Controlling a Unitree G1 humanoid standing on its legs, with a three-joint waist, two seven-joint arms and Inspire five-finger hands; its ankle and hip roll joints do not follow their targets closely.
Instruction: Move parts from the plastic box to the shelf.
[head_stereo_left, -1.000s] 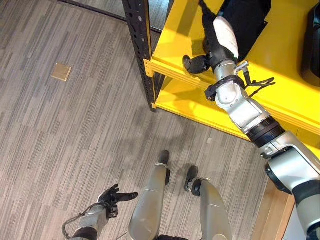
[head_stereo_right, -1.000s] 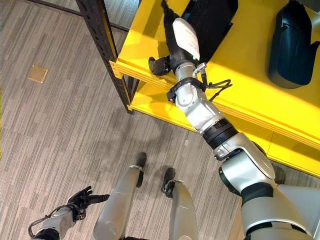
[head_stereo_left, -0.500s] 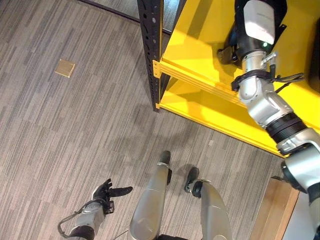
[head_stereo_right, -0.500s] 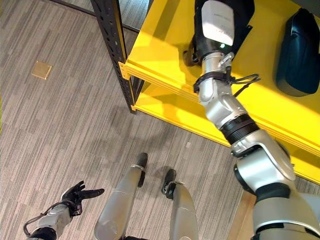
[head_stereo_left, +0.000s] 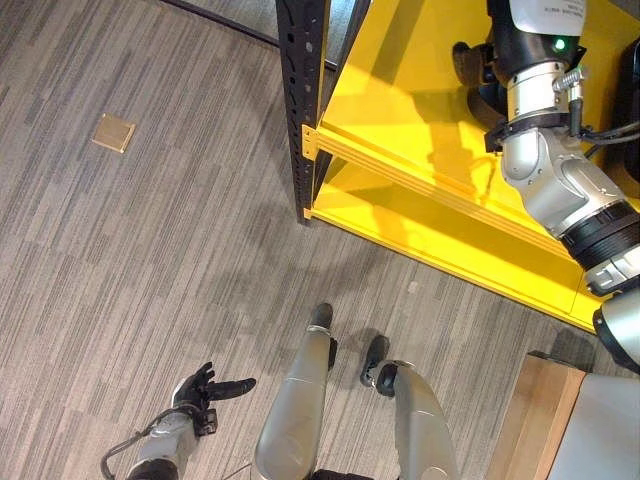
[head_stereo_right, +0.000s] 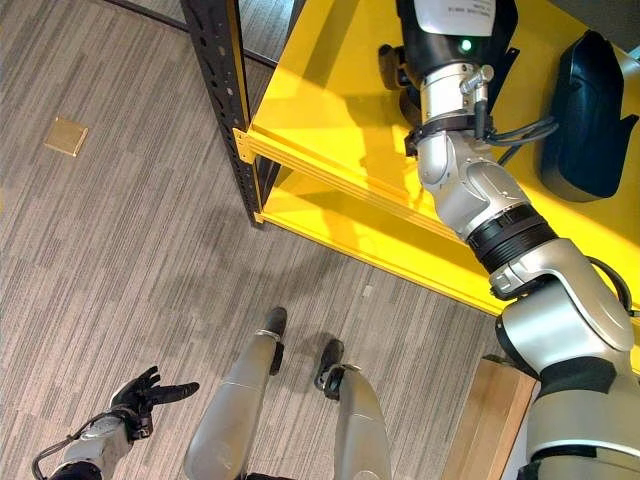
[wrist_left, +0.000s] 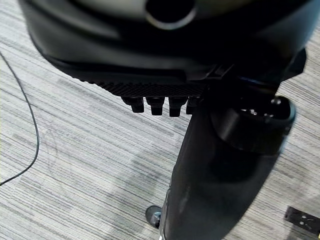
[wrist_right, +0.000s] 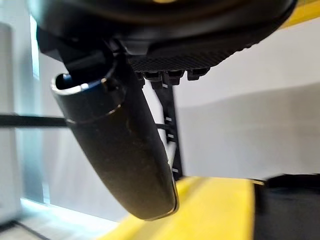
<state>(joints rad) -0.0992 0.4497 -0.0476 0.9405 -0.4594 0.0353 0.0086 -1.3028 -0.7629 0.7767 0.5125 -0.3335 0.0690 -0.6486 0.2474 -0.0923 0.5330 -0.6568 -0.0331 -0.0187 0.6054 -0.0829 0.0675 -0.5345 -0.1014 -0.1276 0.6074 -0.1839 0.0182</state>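
The right hand (head_stereo_right: 420, 55) reaches over the upper board of the yellow shelf (head_stereo_right: 320, 110), its thumb (wrist_right: 120, 150) standing out straight and away from the short row of fingers (wrist_right: 170, 76), nothing held between them. In the right wrist view the thumb extends over the yellow board, with a black part (wrist_right: 287, 205) lying flat on the board at one side, apart from the thumb; whether the hand touches that part cannot be told. In the eye views this black part (head_stereo_right: 500, 45) lies near the far edge of the upper board, largely covered by the right wrist. A second dark part (head_stereo_right: 580, 110), rounded in outline, rests farther toward the right end of the same board, well apart from the hand. The shelf's black upright post (head_stereo_left: 300, 110) stands at the left front corner, and a lower yellow board (head_stereo_left: 420, 235) shows beneath the upper one. The left hand (head_stereo_left: 200, 388) hangs low over the grey striped floor (head_stereo_left: 130, 250), fingers spread and relaxed, thumb extended, empty. A small brass floor plate (head_stereo_left: 112, 132) sits in the floor, well left of the shelf. A pale wooden board (head_stereo_left: 535, 420) stands on the floor at the right, in front of the shelf.
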